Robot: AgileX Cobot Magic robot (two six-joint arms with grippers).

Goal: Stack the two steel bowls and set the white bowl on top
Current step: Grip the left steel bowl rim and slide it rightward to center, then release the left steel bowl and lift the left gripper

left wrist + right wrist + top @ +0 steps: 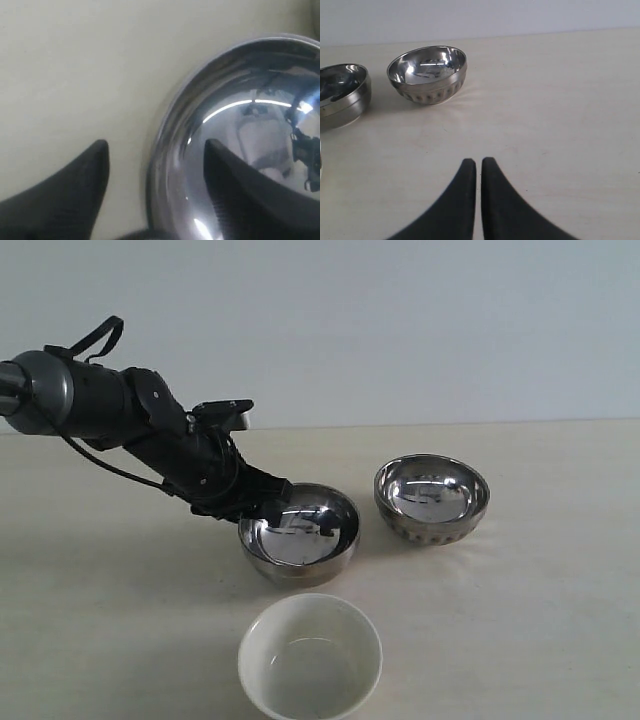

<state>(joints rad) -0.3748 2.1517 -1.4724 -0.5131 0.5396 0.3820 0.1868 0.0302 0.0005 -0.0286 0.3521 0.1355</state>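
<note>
The smooth-walled steel bowl [300, 533] stands at the table's middle. My left gripper [268, 506] is open and straddles its left rim: one finger [80, 190] is outside on the table side, the other finger [250, 195] is inside the smooth-walled steel bowl [235, 125]. The ribbed steel bowl [431, 498] stands apart to the right, upright and empty; the right wrist view shows this ribbed steel bowl [427, 74] beside the smooth one [342, 92]. The white bowl [310, 657] sits alone at the front. My right gripper [478, 162] is shut, empty, well short of the bowls.
The pale table [520, 620] runs wide around the bowls, with a plain wall behind. My left arm [100, 405] reaches in from the upper left. The right arm does not show in the exterior view.
</note>
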